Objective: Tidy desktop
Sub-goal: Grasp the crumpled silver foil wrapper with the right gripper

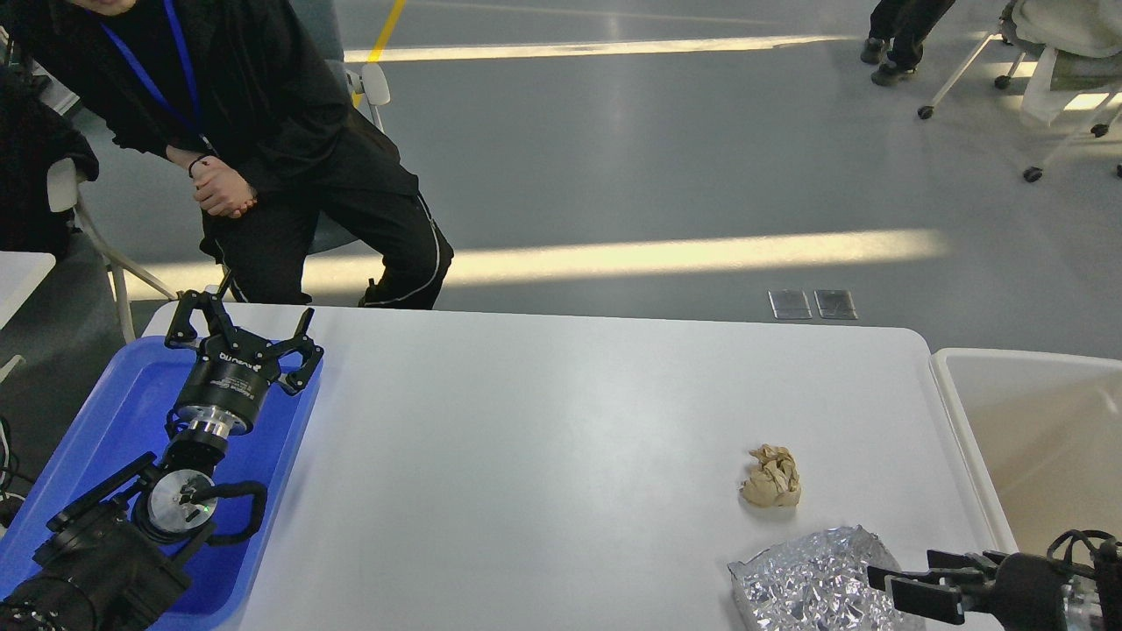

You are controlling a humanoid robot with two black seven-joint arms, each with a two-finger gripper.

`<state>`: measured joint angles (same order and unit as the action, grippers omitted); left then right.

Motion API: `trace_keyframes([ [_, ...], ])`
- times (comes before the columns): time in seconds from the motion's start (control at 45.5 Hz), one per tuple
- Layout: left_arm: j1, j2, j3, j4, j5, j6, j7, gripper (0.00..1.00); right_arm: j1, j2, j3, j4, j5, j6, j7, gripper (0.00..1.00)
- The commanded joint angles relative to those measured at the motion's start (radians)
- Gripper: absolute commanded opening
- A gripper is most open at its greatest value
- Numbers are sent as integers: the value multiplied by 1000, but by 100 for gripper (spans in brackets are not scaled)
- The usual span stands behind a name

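The large, smooth white rectangular desktop with rounded corners fills the middle of the head view and is the widest surface present. On its right portion lies a crumpled beige-brown paper wad. Nearer me and just right of that wad lies a crinkled sheet of silver foil, apart from the paper, running off the lower edge of the view.

My left gripper hangs over the far end of a blue plastic tray that sits at the left edge of the desktop. Its two black fingers stand well apart with nothing between them.

My right gripper comes in low from the right, its fingers pointing left at the right edge of the foil. The two fingers show one above the other with a gap between them, parted; whether they touch the foil I cannot tell.

A beige-white rectangular bin stands just beside the desktop's right edge. Beyond the far left corner a person in black clothing with a blue lanyard sits, leaning forward.
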<state>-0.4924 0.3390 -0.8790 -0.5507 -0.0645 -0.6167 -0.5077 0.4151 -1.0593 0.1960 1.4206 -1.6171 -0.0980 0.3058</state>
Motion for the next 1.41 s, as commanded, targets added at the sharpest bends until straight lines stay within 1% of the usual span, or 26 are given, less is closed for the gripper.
trace_keyframes([
  [0.0,0,0,0,0,0,0,0,100,-18,62,-40,-101,-43,-77,21,100],
  [0.132,0,0,0,0,0,0,0,100,-18,116,-55,-167,-43,-85,21,100],
  [0.22,0,0,0,0,0,0,0,100,-18,130,-64,-201,-43,-106,23,100],
  [0.329,0,0,0,0,0,0,0,100,-18,153,-82,-226,-43,-115,39,98],
  [0.439,0,0,0,0,0,2,0,100,-18,185,-90,-262,-41,-121,39,98],
  [0.527,0,0,0,0,0,2,0,100,-19,205,-92,-293,-37,-154,39,98],
  [0.637,0,0,0,0,0,0,0,100,-19,211,-118,-301,-33,-167,39,96],
  [0.725,0,0,0,0,0,0,0,100,-18,211,-135,-304,-29,-169,39,82],
  [0.747,0,0,0,0,0,0,0,100,-18,211,-136,-304,-29,-169,39,76],
  [0.769,0,0,0,0,0,0,0,100,-18,211,-136,-307,-29,-169,39,66],
  [0.791,0,0,0,0,0,0,0,100,-18,211,-136,-310,-29,-169,39,52],
  [0.835,0,0,0,0,0,0,0,100,-19,209,-136,-316,-27,-167,39,19],
  [0.857,0,0,0,0,0,0,0,100,-19,209,-138,-321,-26,-167,38,6],
  [0.878,0,0,0,0,0,0,0,100,-21,208,-138,-325,-26,-166,39,0],
  [1.384,0,0,0,0,0,0,0,100,-24,223,-139,-342,-23,-169,39,0],
])
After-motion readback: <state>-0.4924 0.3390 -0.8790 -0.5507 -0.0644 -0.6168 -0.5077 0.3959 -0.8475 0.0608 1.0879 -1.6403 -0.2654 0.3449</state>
